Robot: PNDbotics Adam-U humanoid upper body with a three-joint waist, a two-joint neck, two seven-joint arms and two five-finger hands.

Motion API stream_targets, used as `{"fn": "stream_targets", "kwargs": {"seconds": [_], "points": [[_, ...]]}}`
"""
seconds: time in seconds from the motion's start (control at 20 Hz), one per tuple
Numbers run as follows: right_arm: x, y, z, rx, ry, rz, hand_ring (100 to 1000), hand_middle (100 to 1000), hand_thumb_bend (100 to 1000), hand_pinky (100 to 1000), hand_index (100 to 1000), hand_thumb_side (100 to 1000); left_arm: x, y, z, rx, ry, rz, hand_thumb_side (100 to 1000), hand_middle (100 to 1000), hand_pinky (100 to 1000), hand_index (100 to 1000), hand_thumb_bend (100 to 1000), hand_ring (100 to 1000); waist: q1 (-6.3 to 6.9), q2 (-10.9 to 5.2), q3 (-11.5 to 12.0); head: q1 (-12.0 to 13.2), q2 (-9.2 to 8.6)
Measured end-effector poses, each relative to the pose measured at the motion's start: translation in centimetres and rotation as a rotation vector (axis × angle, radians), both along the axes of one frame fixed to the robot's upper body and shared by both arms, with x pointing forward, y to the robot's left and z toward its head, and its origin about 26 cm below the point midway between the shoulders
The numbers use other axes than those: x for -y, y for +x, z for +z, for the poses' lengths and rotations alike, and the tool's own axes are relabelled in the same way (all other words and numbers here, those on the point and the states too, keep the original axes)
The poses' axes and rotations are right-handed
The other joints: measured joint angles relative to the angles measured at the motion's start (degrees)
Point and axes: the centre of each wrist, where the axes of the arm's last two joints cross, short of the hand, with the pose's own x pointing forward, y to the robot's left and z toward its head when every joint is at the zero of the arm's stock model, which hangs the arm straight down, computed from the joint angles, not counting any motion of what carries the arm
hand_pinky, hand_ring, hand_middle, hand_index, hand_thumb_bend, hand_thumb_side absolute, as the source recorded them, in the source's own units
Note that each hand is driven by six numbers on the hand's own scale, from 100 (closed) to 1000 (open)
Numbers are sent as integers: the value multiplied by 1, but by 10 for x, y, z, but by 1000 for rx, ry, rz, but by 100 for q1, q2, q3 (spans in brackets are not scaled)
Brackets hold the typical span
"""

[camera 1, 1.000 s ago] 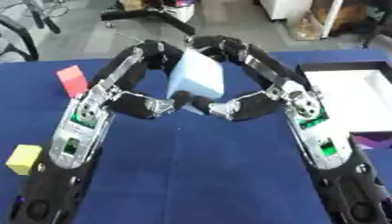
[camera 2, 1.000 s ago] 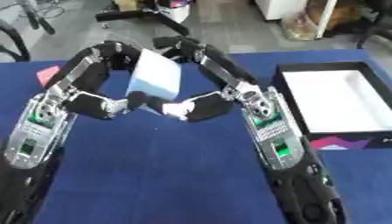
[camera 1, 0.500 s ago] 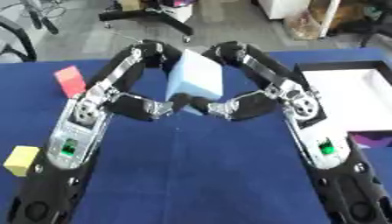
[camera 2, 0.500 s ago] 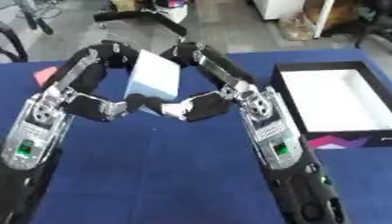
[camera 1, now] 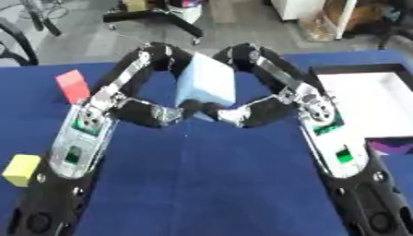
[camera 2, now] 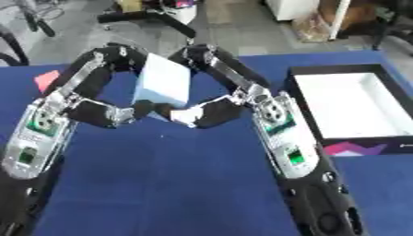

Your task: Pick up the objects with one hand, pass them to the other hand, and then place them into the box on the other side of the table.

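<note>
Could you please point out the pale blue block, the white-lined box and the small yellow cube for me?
Pale blue rectangular block [camera 1: 206, 83]: left eye view, on its front face.
Black box with white lining [camera 2: 343, 105]: right eye view, on its white floor.
Small yellow cube [camera 1: 20, 169]: left eye view, on its top face.

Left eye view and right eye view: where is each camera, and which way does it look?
Left eye view: sits in the robot's head, looks down at the blue table; both arms show, left hand and right hand at a light blue block.
Right eye view: same head, set slightly rightward, showing the whole white-lined box.
Shared: the same moment, both arms, the block, the box.
</note>
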Motion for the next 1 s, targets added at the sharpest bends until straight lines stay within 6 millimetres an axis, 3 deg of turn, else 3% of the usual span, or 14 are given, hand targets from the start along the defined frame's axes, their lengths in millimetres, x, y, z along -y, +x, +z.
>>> {"fn": "stream_targets", "kwargs": {"seconds": [0.15,0.45,0.75,1.0], "points": [[2,0,1,10,18,-12,500,295,100,670,280,100,-3,1,0,4,0,48,618,613,630,786,809,634,0,0,-15,0,0],[11,-2,11,35,70,-29,503,297,100,670,279,100,-16,9,0,24,-32,187,680,692,657,837,906,693,0,0,-58,-20,0],[29,-2,19,31,124,-73,503,298,100,667,280,100,-31,12,0,14,-82,268,698,695,646,834,862,689,0,0,-65,-115,1],[60,0,32,49,178,-174,505,302,100,671,285,100,-53,11,-10,-39,-113,387,703,680,630,819,805,672,0,0,-42,-306,1]]}}
